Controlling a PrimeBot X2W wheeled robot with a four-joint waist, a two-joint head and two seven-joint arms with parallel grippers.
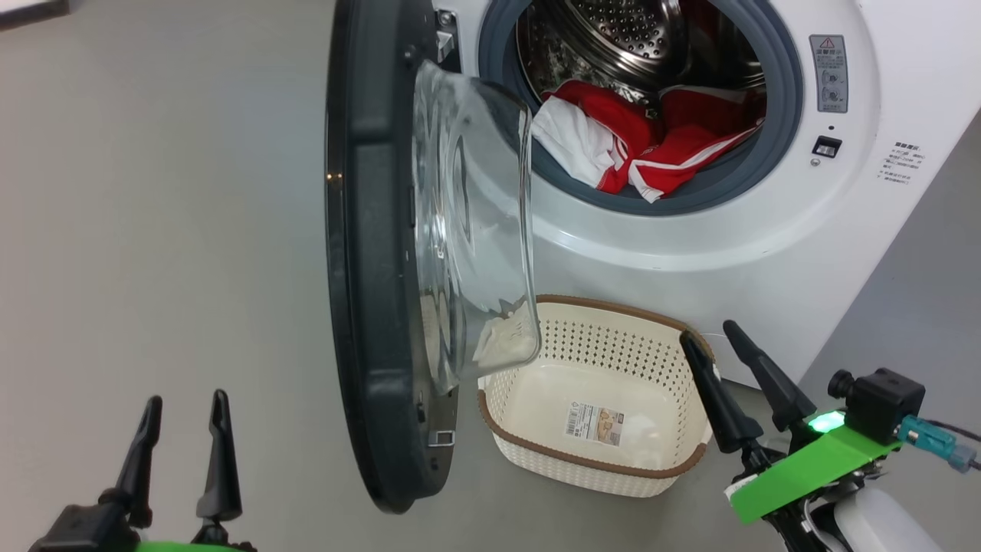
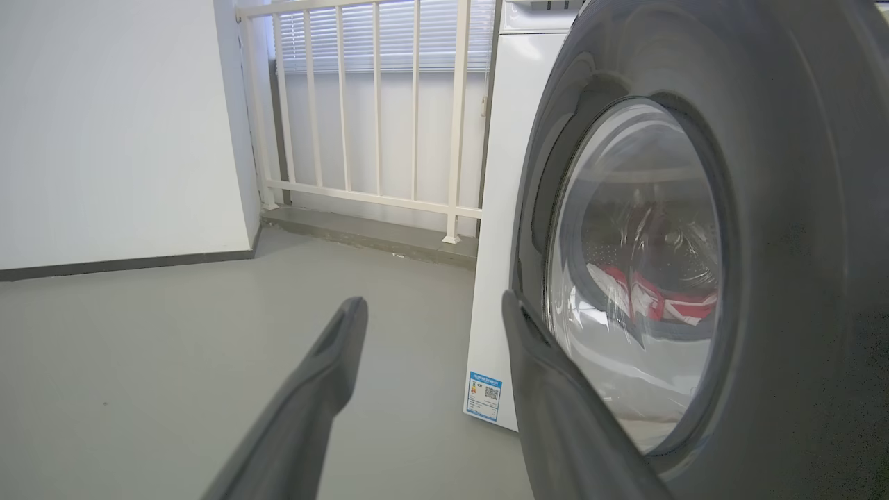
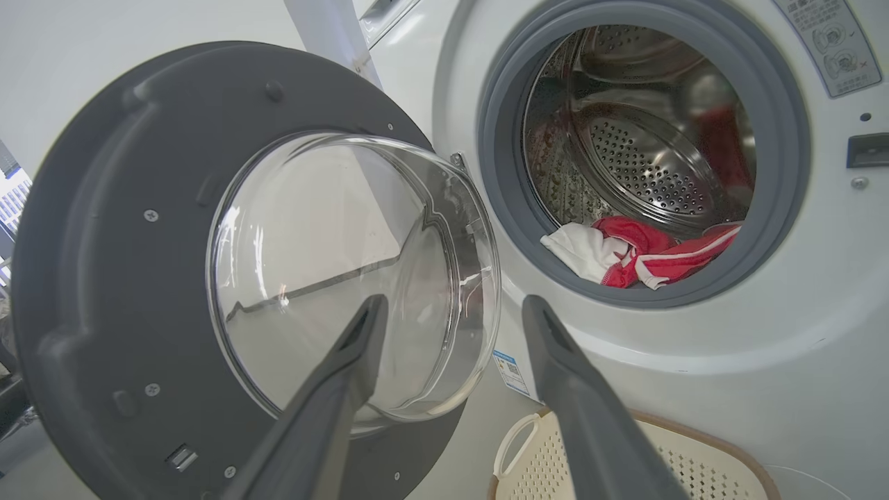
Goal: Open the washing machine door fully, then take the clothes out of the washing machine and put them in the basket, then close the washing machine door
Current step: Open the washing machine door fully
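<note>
1. Progress: the washing machine door (image 1: 368, 253) is unlatched and stands out at about a right angle to the front of the washing machine (image 1: 690, 253). I cannot tell whether that is its full swing, so step 1 looks done or nearly done.
2. Nothing has been carried over yet. The clothes (image 1: 651, 146) lie in the drum (image 1: 628, 31), and the basket (image 1: 613, 341) holds only its paper label (image 1: 595, 424). Unloading and shutting the door are both left, so I judge that most of the task lies ahead.
3. The clothes are a red heap with a white panel and white stripes. They sit low at the front of the perforated drum, and a white fold and a striped end hang over the lower lip of the grey gasket (image 1: 690, 203).
4. The basket stands on the grey floor (image 1: 153, 230) just beside the foot of the machine, below the opening. In the head view the door's glass bowl (image 1: 471, 230) overlaps its left end.
5. The left hand (image 1: 188, 395) has its 2 fingers spread wide and holds nothing. It sits on the outer side of the door, near its face.
6. The right hand (image 1: 707, 330) is also wide and empty, by the basket's right end, with its fingers pointing towards the opening.
</note>
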